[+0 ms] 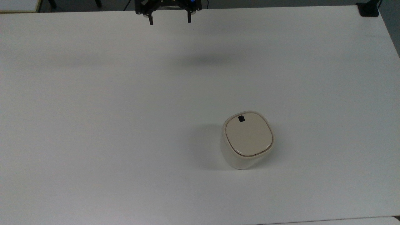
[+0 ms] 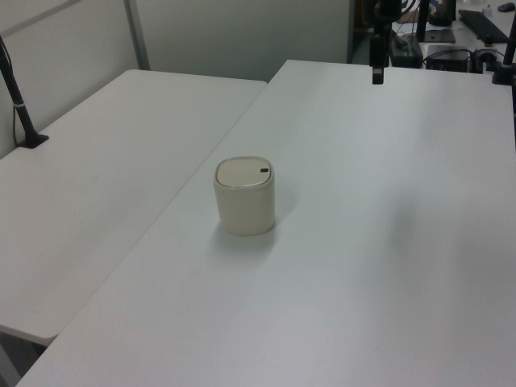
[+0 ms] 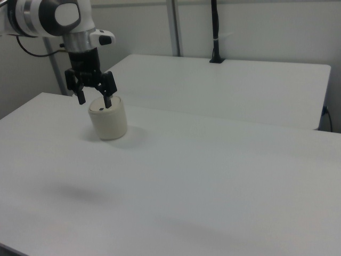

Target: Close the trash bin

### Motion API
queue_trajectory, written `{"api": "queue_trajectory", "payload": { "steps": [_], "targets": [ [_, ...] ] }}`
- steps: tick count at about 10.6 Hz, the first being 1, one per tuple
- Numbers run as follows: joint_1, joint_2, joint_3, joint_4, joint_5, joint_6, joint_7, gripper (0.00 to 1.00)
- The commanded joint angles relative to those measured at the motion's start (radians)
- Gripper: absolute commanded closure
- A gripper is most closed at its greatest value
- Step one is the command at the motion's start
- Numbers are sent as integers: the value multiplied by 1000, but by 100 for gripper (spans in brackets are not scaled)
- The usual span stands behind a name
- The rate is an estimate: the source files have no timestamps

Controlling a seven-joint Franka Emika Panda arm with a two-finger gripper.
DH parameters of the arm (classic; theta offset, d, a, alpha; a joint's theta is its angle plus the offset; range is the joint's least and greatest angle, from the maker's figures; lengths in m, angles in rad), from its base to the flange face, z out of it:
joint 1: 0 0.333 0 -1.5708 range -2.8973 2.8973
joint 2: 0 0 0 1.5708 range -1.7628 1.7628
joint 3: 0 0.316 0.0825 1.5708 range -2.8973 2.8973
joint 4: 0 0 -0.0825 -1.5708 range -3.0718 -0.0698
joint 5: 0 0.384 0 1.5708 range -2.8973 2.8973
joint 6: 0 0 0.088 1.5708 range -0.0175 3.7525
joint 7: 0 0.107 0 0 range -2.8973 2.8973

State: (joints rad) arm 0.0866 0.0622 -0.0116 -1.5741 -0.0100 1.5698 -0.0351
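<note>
1. Top view: gripper (image 1: 169, 21) at approx 12 o'clock, up at the frame's top edge, over the far edge of the white table (image 1: 93, 125). Two black fingers spread wide apart, nothing between them.
2. Top view: trash bin (image 1: 247, 140) sits at approx 4 o'clock from frame centre, well apart from gripper. Lid (image 1: 249, 134) lies flat on the rim, i.e. shut; small black mark (image 1: 241, 118) near lid's 11 o'clock edge.
3. Left view: bin (image 2: 244, 196) upright, a bit left of centre, on the nearer table (image 2: 363, 242); beige lid level w/ body. Gripper (image 2: 377, 72) at approx 1 o'clock near the top edge, seen edge-on.
4. Right view: gripper (image 3: 94, 96) hangs in front of the bin (image 3: 108, 120) at approx 10 o'clock, fingers pointing down, gap btw them plain. Whether it's above or nearer the camera than the bin – can't tell from this angle.
5. Second table (image 2: 97, 185) stands alongside, at the left view's left.
</note>
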Motion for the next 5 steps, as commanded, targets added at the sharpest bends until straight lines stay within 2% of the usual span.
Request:
{"api": "queue_trajectory", "payload": {
  "steps": [1, 5],
  "targets": [
    [-1, 10, -1, 8, -25, -8, 46, 0],
    [1, 11, -1, 9, -25, -10, 46, 0]
  ]
}}
